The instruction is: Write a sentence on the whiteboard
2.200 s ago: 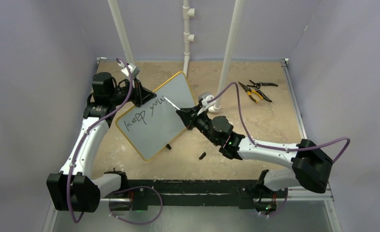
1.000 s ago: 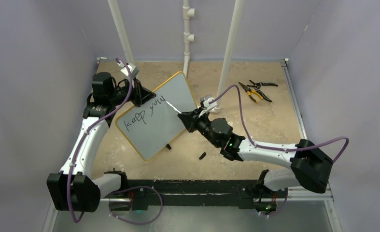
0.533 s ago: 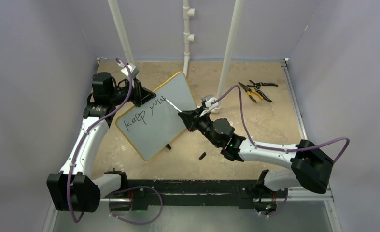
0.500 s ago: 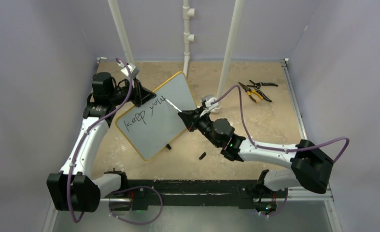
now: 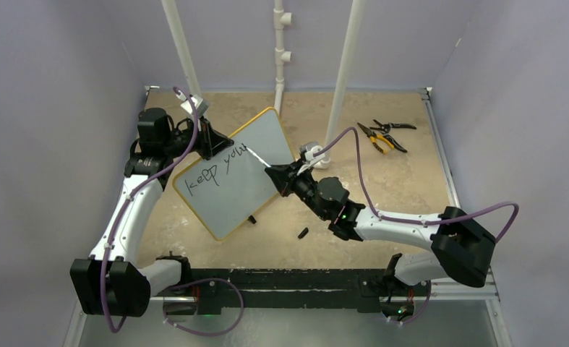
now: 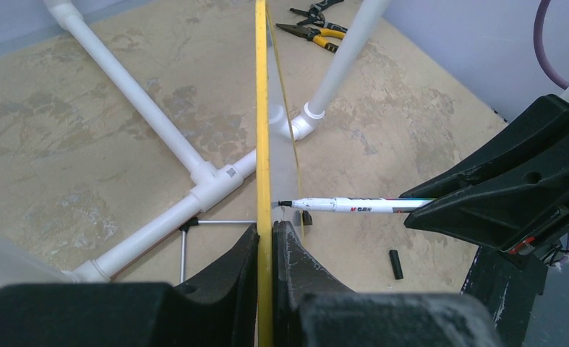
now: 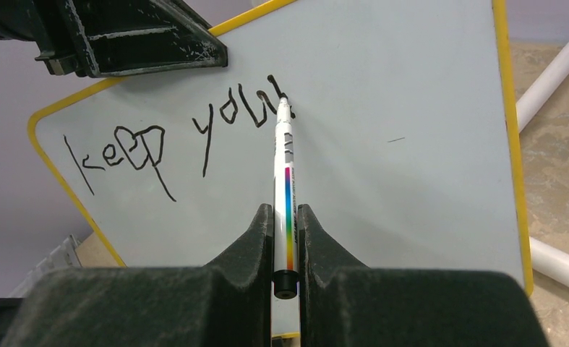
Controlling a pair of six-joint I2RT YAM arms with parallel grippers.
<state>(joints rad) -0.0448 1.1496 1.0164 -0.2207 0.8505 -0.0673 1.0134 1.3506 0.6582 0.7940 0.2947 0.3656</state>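
The whiteboard [image 5: 246, 157] with a yellow frame stands tilted at the table's middle left; it also shows in the right wrist view [image 7: 382, 87] and edge-on in the left wrist view [image 6: 264, 130]. My left gripper [image 6: 267, 235] is shut on the whiteboard's yellow frame, seen from above [image 5: 207, 139]. My right gripper [image 7: 285, 217] is shut on a white marker [image 7: 284, 166] with a rainbow stripe. Its black tip touches the board at the end of the sentence [image 7: 173, 134], which reads "keep you" plus one further stroke. The marker also shows in the left wrist view [image 6: 353, 205].
A black marker cap [image 5: 303, 233] lies on the table near the board's lower right; it also shows in the left wrist view [image 6: 395, 264]. Pliers and cutters [image 5: 382, 134] lie at the back right. White pipe posts [image 5: 280, 50] stand behind the board.
The marker tip has made small moves up and down at the end of "you", adding a stroke after the u. The left gripper and board have stayed still.
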